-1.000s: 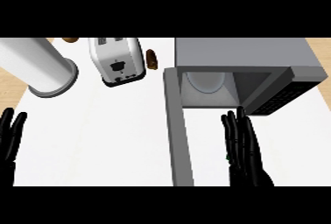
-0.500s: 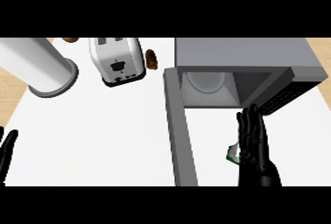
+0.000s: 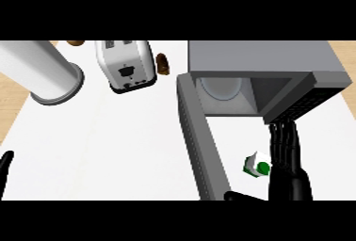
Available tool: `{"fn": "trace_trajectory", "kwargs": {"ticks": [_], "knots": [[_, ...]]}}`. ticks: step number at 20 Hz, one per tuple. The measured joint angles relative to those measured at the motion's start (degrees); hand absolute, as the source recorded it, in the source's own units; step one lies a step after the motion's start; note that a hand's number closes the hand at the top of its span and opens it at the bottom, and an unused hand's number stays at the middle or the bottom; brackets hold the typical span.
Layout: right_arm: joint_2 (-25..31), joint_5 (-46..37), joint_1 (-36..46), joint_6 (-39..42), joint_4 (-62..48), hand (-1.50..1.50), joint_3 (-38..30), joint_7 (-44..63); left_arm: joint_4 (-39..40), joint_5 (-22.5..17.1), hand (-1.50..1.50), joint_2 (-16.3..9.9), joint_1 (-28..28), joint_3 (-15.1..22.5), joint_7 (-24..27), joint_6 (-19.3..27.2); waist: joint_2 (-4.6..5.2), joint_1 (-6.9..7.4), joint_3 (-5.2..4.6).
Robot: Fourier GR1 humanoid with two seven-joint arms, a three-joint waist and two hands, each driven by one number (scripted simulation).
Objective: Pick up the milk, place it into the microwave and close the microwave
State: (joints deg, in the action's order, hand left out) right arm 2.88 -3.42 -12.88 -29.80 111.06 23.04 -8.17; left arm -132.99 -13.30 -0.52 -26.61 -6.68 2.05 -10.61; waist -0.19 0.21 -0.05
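1. White desk (image 3: pixel 125 150) carries the lot, with pale wood floor showing at its far corners.
2. Grey box microwave (image 3: pixel 268 61) sits far right, its long grey door (image 3: pixel 201 146) swung open toward the near edge; a white round turntable plate (image 3: pixel 222 88) shows inside.
3. Small white milk carton with green label (image 3: pixel 256 166) stands on the desk in front of the cavity, between door and right hand (image 3: pixel 287 150).
4. Right hand: fingers (image 3: pixel 285 139) straight and together, pointing far, just right of the carton; no grasp yet.
5. Left hand (image 3: pixel 5 172): only a sliver at the near-left edge, can't tell its fingers.
6. Step in hand, my read: grasp. Bring the palm left onto the carton's side, curl round it, lift before pushing far.
7. Edges: the door hems in the left and the dark microwave front panel (image 3: pixel 306 101) is close to the fingertips. Keep the lane straight.
8. Silver toaster (image 3: pixel 126 66), white cylinder canister (image 3: pixel 43 70) and brown item (image 3: pixel 163 64) sit far left, well apart.
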Motion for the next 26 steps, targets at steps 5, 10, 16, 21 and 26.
{"fn": "trace_trajectory", "kwargs": {"ticks": [5, 10, 16, 21, 26], "knots": [[1.2, 4.1, -3.2, 2.2, -3.8, -1.50, -4.3, -6.3, 0.1, -1.7, -1.50, -0.1, -1.2, -1.8, 0.4, -1.6, 0.03, -0.06, 0.03], [1.1, 7.3, -5.1, 5.1, -11.4, -1.50, -7.8, -14.6, -0.1, -2.1, -1.50, 0.3, -2.9, -2.1, 1.5, -2.9, 0.10, -0.03, 0.07], [1.3, 9.9, -4.5, 8.9, -18.9, -1.50, -11.3, -20.4, -0.2, -0.7, -1.50, 0.4, -4.0, -0.5, 3.1, -2.4, 0.12, 0.00, 0.07], [1.9, 10.6, -4.4, 12.0, -24.2, -1.50, -13.0, -25.4, -0.8, -2.0, -1.50, 0.2, -4.9, -1.2, 3.1, -3.3, 0.12, 0.03, 0.06], [2.5, 10.6, -1.7, 14.3, -30.2, -1.50, -15.5, -29.5, -2.7, -3.3, -1.50, 0.0, -7.4, -1.6, 3.1, -4.9, 0.12, 0.14, 0.07]]}}
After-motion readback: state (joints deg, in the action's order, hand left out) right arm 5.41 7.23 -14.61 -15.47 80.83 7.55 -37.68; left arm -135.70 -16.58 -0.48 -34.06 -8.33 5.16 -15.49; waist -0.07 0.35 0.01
